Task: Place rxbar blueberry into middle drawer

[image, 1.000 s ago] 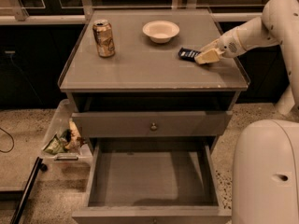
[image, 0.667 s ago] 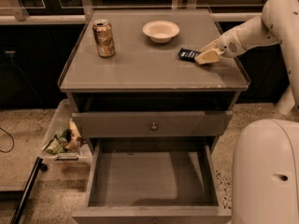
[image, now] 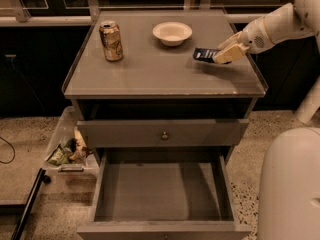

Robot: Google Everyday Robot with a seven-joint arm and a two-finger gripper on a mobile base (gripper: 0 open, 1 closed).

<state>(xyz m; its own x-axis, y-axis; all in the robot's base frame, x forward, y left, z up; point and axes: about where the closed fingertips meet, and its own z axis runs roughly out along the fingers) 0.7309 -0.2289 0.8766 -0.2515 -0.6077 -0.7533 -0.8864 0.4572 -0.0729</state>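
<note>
The rxbar blueberry, a small dark-blue bar, is at the right side of the cabinet top. My gripper comes in from the right and is shut on the bar's right end, holding it just above the surface with a shadow under it. The middle drawer is pulled out at the bottom of the view. It is a wide grey box with a bare floor, well below and in front of the gripper.
A tan drink can stands at the top's left and a white bowl at the rear middle. A shut drawer front with a round knob sits above the open drawer. A bin of litter is on the floor left. My white base is at the right.
The gripper and the bar have risen slightly off the cabinet top. The can, the bowl and the drawers have not moved.
</note>
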